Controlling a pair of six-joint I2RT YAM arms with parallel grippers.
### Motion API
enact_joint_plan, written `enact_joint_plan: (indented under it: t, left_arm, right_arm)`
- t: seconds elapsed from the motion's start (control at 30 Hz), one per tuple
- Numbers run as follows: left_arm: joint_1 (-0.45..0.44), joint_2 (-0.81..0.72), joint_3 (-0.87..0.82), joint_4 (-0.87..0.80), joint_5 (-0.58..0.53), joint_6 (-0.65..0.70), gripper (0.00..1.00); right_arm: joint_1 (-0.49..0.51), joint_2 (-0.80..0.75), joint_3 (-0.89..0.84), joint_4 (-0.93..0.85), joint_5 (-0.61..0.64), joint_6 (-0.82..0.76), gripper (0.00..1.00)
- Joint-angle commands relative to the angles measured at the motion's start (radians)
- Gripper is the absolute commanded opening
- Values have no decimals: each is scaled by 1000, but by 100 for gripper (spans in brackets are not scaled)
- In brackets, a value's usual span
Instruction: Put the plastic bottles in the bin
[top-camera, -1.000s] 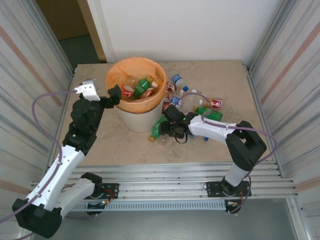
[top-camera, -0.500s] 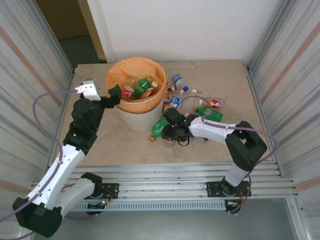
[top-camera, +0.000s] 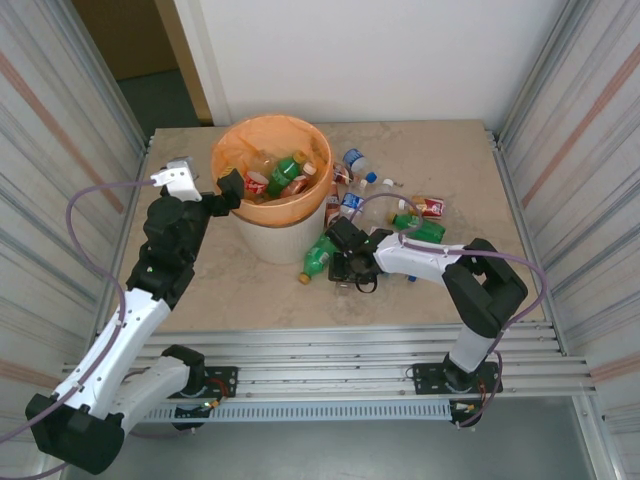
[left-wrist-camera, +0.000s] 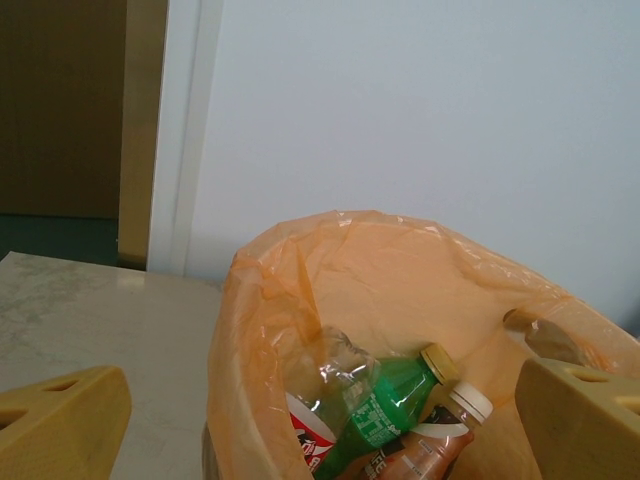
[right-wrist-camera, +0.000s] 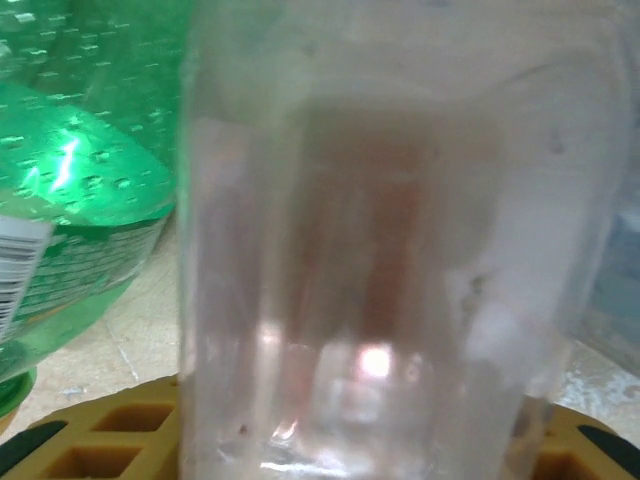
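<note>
Several plastic bottles (top-camera: 283, 176) lie inside the orange-lined bin (top-camera: 268, 243) at mid-table (top-camera: 450, 160), and more are scattered just to its right. Low beside the bin, the right gripper (top-camera: 342, 268) is clamped on a clear bottle (right-wrist-camera: 400, 250), with a green bottle (right-wrist-camera: 90, 150) alongside. The left gripper (top-camera: 232, 192) hangs at the bin's left rim, fingers spread wide.

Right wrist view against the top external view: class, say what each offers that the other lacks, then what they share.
Right wrist view: a clear bottle close up, clamped in the right end effector. Top external view: the bin, the open left end effector by its rim, other bottles loose on the table. Both: the green bottle beside the grip.
</note>
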Motion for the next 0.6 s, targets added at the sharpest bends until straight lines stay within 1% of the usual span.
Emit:
enact_joint_plan:
  t: [0.0, 0.1, 0.27, 0.47, 0.57]
  left_arm:
    - [10, 8, 12, 13, -8, -14, 99]
    - [10, 14, 18, 14, -3, -18, 99]
    - [11, 19, 29, 18, 12, -29, 99]
    - [11, 24, 45, 18, 55, -44, 99]
    - [10, 33, 65, 15, 125, -51, 99]
  right_arm:
    - [3, -3, 12, -20, 30, -30, 41]
    - [9, -34, 17, -36, 53, -44, 36]
    - [16, -136, 5, -37, 100, -80, 24]
    - [17, -305, -27, -9, 160, -141, 16]
    - [13, -405, -61, 45, 172, -200, 15]
